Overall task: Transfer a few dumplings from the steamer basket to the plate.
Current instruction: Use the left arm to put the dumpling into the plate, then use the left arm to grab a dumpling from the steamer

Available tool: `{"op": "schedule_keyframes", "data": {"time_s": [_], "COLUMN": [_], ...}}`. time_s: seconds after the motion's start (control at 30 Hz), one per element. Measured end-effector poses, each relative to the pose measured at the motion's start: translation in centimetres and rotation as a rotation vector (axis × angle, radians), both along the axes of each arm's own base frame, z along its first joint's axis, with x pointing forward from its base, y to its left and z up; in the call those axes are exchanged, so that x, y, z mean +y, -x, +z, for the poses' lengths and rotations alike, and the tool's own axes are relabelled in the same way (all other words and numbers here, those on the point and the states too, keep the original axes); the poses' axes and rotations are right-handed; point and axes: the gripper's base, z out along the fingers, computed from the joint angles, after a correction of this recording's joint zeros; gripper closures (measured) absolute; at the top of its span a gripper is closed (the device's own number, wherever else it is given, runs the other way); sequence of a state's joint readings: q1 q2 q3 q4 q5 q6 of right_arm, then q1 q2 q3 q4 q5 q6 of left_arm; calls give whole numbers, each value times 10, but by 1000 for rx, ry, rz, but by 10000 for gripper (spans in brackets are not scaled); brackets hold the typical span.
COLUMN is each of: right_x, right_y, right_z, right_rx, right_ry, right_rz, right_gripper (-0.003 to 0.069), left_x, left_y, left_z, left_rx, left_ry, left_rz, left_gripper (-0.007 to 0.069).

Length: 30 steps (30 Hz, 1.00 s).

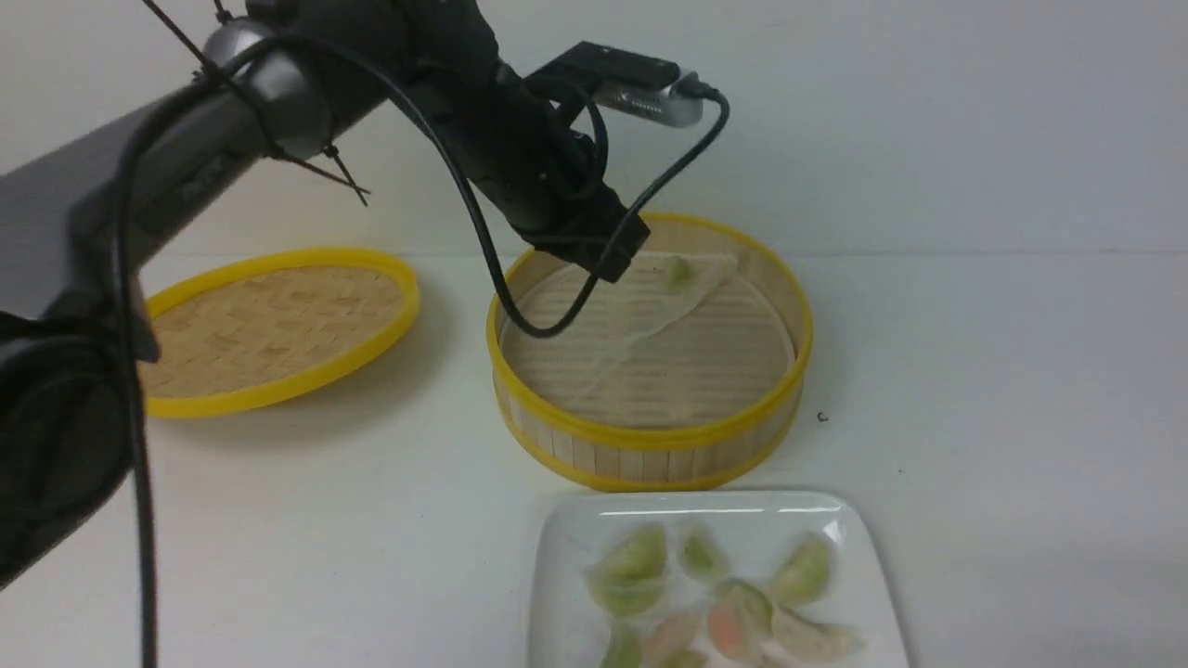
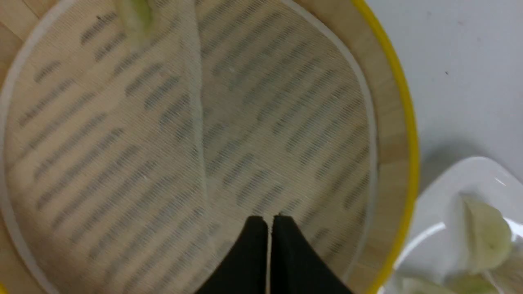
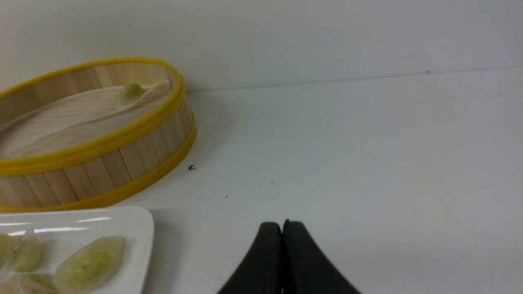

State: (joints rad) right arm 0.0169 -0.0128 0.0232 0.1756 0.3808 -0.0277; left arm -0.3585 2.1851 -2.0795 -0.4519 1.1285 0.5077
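Note:
The steamer basket (image 1: 650, 436) stands mid-table with its paper liner (image 1: 640, 297) folded over. One dumpling (image 1: 678, 272) lies at its far side. It also shows in the left wrist view (image 2: 137, 14) and the right wrist view (image 3: 131, 90). The white plate (image 1: 575, 529) in front of the basket holds several dumplings (image 1: 636, 561), some pinkish. My left gripper (image 1: 617, 264) hovers over the basket's far left part, shut and empty (image 2: 269, 220), with the dumpling a little to its right. My right gripper (image 3: 282, 224) is shut and empty over bare table right of the plate (image 3: 135, 224). It is out of the front view.
The shallow woven lid (image 1: 278, 325) lies to the left of the basket. A wall runs close behind the basket. My left arm and its cable (image 1: 483, 241) hang over the basket's left rim. A small dark speck (image 1: 821, 417) lies right of the basket.

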Motion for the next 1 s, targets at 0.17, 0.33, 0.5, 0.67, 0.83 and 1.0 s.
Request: {"op": "schedule_keyframes", "data": {"time_s": [0.17, 0.33, 0.5, 0.67, 0.83, 1.0], "right_x": [0, 0, 0, 0, 0, 0], "right_y": [0, 0, 0, 0, 0, 0], "right_z": [0, 0, 0, 0, 0, 0], "right_rx": [0, 0, 0, 0, 0, 0], "right_ry": [0, -1, -1, -1, -1, -1], "right_rz": [0, 0, 0, 0, 0, 0], "right_gripper": [674, 674, 674, 674, 674, 674], "left_x": [-6, -12, -15, -17, -20, -21], "left_y": [-45, -60, -68, -75, -81, -84], "left_z": [-32, -48, -66, -86, -92, -101], "left_rx": [-86, -134, -168, -222, -284, -338], "left_ry": [-5, -5, -2, -23, 3, -16], "left_rz": [-69, -116, -147, -186, -195, -243], "left_gripper": [630, 630, 617, 548, 426, 300]}}
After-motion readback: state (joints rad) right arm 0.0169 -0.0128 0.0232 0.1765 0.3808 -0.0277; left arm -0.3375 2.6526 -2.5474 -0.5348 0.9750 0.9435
